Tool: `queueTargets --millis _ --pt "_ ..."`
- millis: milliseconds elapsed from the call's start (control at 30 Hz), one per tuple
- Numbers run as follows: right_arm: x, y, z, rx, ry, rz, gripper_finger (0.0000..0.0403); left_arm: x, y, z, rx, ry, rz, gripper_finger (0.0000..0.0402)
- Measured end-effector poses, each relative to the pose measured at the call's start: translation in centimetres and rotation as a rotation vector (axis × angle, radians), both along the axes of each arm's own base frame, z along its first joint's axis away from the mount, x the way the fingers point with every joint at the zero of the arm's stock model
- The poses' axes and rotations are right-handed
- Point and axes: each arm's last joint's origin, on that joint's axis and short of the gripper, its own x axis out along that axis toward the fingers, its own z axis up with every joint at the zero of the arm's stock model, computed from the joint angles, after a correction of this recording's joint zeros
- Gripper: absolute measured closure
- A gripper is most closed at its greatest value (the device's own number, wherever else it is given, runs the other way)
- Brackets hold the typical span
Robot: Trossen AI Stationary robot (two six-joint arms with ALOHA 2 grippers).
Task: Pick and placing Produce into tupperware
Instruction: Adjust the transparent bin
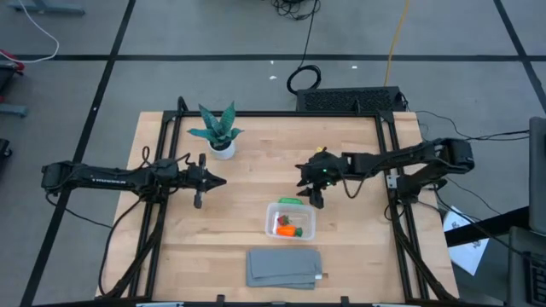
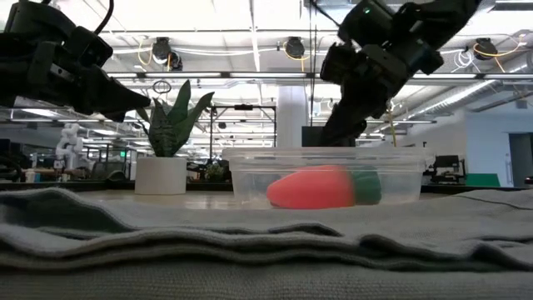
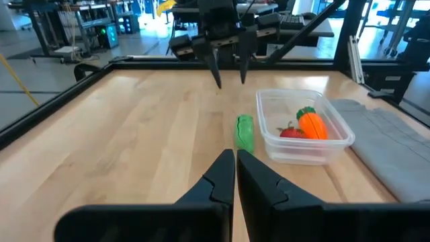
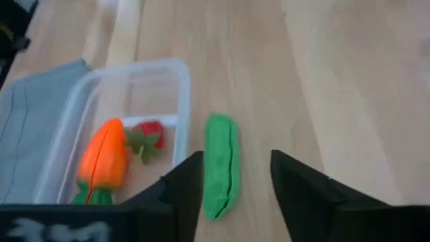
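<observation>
Between the parted fingers of the right gripper, which hovers above the wooden table, the green pod lies on the bare wood just beside the long wall of the clear tupperware, outside it. Inside the tub rest the orange carrot and the red berry, close together. Well apart, near the potted plant, the left gripper waits with its fingers nearly together, while the grey cloth lies in front of the tub and blocks much of the low view.
</observation>
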Motion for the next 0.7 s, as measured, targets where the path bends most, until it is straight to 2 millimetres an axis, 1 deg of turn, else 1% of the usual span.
queueTargets --millis 100,233,333,433,500,700 --pt "1.2 -0.1 0.3 -0.006 0.054 0.028 0.0209 0.0 0.0 0.0 -0.003 0.001 -0.004 0.0380" --pt "2.5 -0.2 0.3 -0.048 0.138 0.079 0.0192 0.0 -0.2 0.0 -0.004 0.001 -0.022 0.0380" --pt "3.0 -0.4 0.8 -0.115 0.147 0.086 0.0191 0.0 -0.4 0.0 -0.004 0.001 -0.032 0.0380" --pt "2.8 -0.6 0.6 -0.188 0.175 0.082 0.0195 0.0 -0.5 0.0 -0.004 0.003 -0.044 0.0380" --pt "2.8 -0.6 0.6 -0.204 0.175 0.082 0.0197 0.0 -0.6 -0.1 -0.004 0.010 -0.052 0.0380" --pt "3.2 0.7 0.3 -0.224 0.163 0.125 0.0199 0.0 -0.8 -0.2 0.001 0.021 -0.069 0.0380"
